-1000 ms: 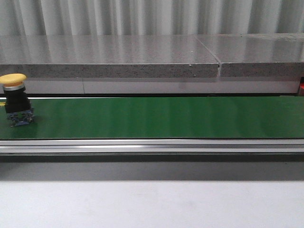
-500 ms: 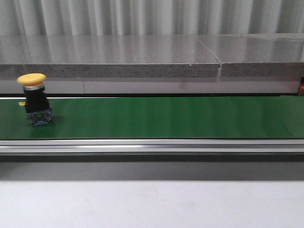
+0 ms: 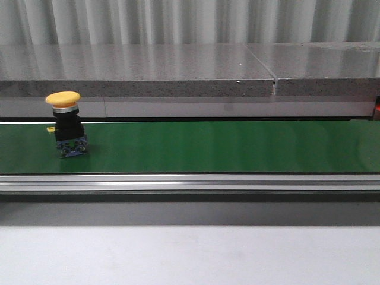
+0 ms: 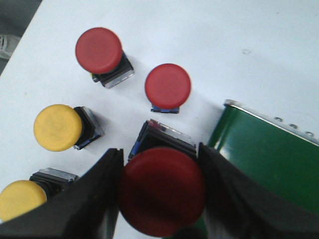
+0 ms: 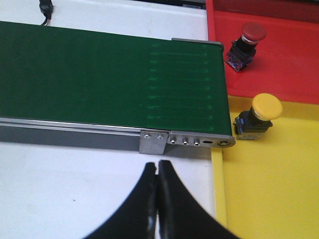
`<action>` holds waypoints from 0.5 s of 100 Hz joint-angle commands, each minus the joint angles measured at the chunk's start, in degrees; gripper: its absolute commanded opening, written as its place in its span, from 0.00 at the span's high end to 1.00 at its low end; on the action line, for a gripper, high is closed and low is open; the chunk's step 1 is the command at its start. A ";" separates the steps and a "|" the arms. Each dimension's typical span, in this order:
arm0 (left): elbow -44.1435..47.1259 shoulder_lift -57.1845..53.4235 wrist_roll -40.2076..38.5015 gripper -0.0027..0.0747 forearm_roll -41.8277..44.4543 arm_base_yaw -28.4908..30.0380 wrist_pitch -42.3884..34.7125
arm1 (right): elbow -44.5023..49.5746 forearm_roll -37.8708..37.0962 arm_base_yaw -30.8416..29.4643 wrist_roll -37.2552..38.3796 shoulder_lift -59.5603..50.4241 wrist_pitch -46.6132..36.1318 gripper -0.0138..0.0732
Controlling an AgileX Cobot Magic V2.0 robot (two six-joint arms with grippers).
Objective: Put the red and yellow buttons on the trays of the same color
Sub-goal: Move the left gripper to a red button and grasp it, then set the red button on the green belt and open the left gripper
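Note:
A yellow button (image 3: 66,123) stands upright on the green belt (image 3: 225,145) at its left part in the front view. My left gripper (image 4: 162,172) is shut on a red button (image 4: 162,191), held above the white table beside the belt's end (image 4: 269,159). Below it on the table stand two red buttons (image 4: 99,50) (image 4: 168,85) and two yellow buttons (image 4: 58,127) (image 4: 21,199). My right gripper (image 5: 158,172) is shut and empty, over the white table near the belt's other end. A red button (image 5: 245,39) sits on the red tray (image 5: 294,59); a yellow button (image 5: 259,114) lies on the yellow tray (image 5: 269,189).
A grey stone ledge (image 3: 178,71) runs behind the belt. The belt's aluminium rail (image 3: 190,181) runs along its front. A metal bracket (image 5: 152,142) with screws sits at the belt end near the trays. A black cable (image 5: 46,9) lies on the far side.
The yellow button on the belt has travelled to the right, from the left edge of the front view to a little further in.

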 commanded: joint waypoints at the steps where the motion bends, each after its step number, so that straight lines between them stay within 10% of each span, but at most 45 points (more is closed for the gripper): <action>1: -1.73 -4.38 0.85 0.68 0.28 -1.87 -0.23 | -1.45 0.00 -0.04 -0.28 0.32 -3.57 0.92; 50: 1.36 -4.91 1.50 0.68 -2.95 -10.57 0.80 | -1.45 0.00 -0.04 -0.28 0.32 -3.57 0.92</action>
